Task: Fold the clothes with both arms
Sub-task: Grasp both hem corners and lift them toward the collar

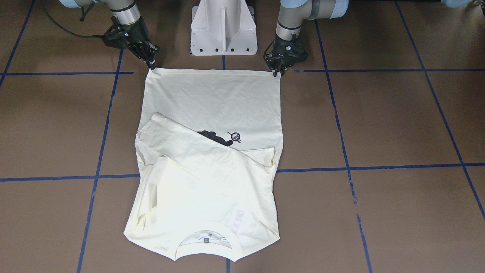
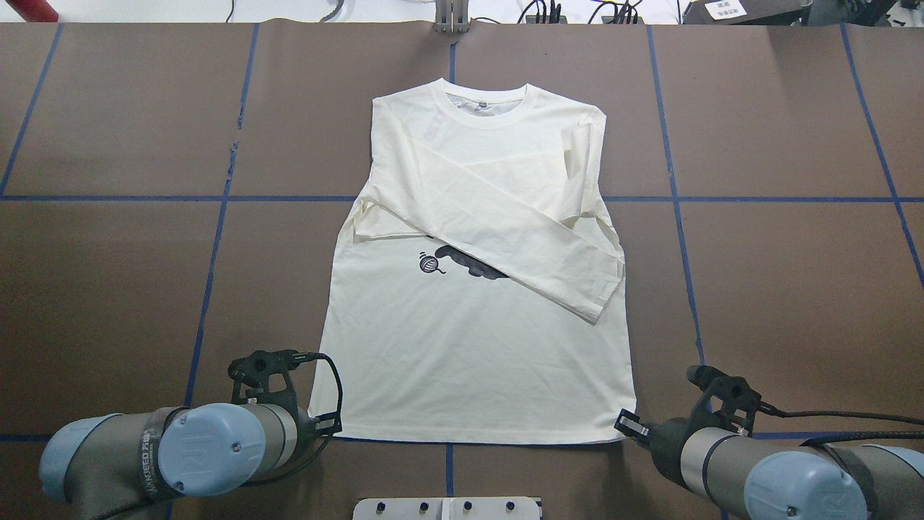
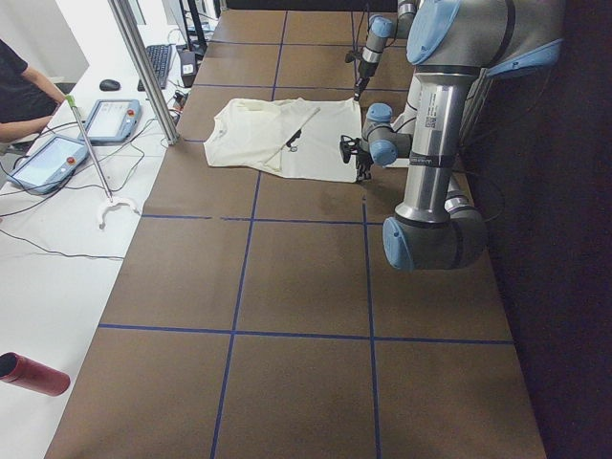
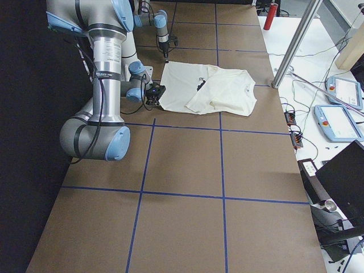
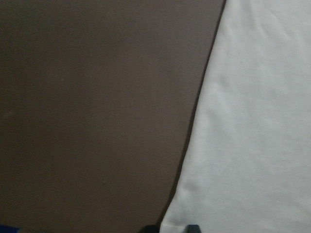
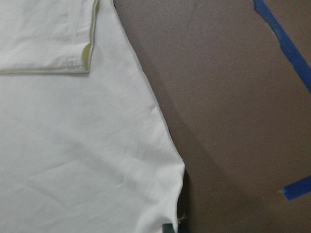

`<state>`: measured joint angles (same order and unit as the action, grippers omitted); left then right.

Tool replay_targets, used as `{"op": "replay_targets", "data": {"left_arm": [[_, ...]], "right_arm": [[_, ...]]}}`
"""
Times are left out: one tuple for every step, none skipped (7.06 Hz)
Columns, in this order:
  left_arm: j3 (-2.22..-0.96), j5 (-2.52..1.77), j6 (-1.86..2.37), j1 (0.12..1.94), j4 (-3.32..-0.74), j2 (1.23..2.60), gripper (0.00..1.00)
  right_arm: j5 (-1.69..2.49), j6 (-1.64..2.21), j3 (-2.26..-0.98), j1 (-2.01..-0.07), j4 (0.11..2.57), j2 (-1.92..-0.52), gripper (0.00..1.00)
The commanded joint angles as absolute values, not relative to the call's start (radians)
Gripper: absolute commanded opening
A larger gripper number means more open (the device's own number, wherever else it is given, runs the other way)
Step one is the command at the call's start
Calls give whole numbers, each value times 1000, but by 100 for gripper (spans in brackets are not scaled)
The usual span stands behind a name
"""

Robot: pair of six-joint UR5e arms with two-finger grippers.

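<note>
- The left tool (image 2: 326, 422) sits at the near left corner of the shirt (image 2: 469, 361). Its jaws are drawn almost together, with the hem corner showing between them in its wrist view, so it seems to have hold of the cloth.
- The right tool (image 2: 626, 425) is at the other near corner, fingers close together. The corner of the cloth is between them.
- The shirt lies flat on the brown desk (image 2: 108, 289), hem (image 2: 469, 439) towards the robot and collar (image 2: 491, 108) at the far end.
- Further out, the two sleeves (image 2: 520, 238) lie folded loosely across the chest.
- If only one corner were gripped, lifting the hem would probably drag the shirt askew or let that side drop.
- The crossed sleeves are loose, so a quick or uneven carry towards the collar could shake them out and spoil the fold.
- The wrist views cut off all but the fingertips.
- The sleeves hide most of the black print (image 2: 469, 263); only part of it and a yarn ball (image 2: 429, 263) show.
- A faint reddish mark near the collar is too pale to read.
</note>
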<state>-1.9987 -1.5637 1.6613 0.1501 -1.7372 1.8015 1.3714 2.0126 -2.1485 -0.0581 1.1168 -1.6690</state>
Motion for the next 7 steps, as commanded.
{"op": "replay_targets", "data": {"left_arm": [[-2029, -1575, 1661, 152, -1738, 1802, 0], [-2093, -1580, 1661, 153, -1711, 1787, 0], [-2173, -1621, 1663, 153, -1653, 1779, 0], [-2237, -1640, 1714, 150, -1622, 1764, 0], [-2267, -1649, 1758, 138, -1620, 1766, 0], [-2307, -1672, 1793, 137, -1617, 1766, 0], [-2334, -1675, 1802, 146, -1615, 1763, 0]], "right_arm": [[1371, 2013, -2161, -66, 1117, -1672, 0], [1376, 2013, -2195, -67, 1117, -1686, 0], [1400, 2013, -2229, -66, 1118, -1703, 0], [1437, 2013, -2258, -66, 1117, -1727, 0], [1443, 2011, -2294, -66, 1117, -1762, 0], [1451, 2010, -2339, -67, 1117, -1796, 0], [1451, 2010, -2358, -83, 1117, -1789, 0]]}}
